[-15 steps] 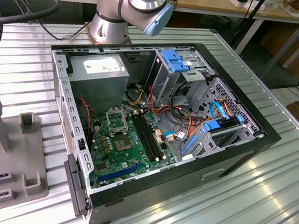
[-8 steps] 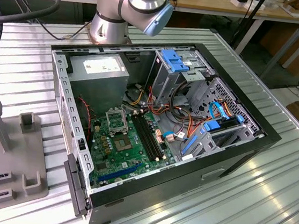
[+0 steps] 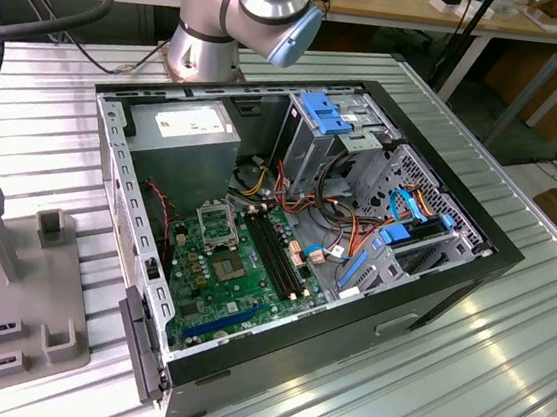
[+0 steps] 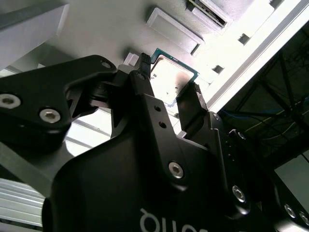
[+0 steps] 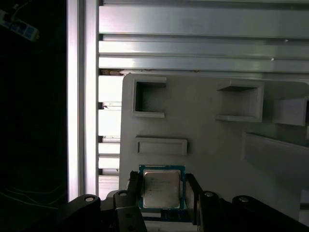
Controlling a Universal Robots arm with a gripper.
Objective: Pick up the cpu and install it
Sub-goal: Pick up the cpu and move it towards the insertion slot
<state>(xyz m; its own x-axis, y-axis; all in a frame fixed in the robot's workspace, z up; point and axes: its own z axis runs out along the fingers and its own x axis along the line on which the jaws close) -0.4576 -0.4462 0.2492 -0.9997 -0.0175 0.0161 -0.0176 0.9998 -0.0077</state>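
The cpu (image 5: 161, 186), a small square chip with a silver top and a thin green rim, sits between my gripper's (image 5: 162, 193) two black fingers (image 5: 134, 192) in both wrist views. The fingers press against its opposite edges, so the gripper is shut on it. In the second wrist view the cpu (image 4: 172, 79) is seen at the tips of the gripper (image 4: 169, 78), over the grey fixture plate (image 5: 207, 145). I cannot tell whether the chip still rests on the plate. In the exterior view the square metal socket (image 3: 218, 224) lies on the green motherboard (image 3: 224, 288) inside the open computer case (image 3: 452, 279).
The grey fixture plate (image 3: 8, 288) lies at the exterior view's left and carries raised blocks and pockets (image 5: 148, 99). The case holds a power supply (image 3: 187, 128), a drive cage (image 3: 323, 123) and loose cables (image 3: 347, 226). A ribbed aluminium table (image 3: 459, 390) surrounds it all.
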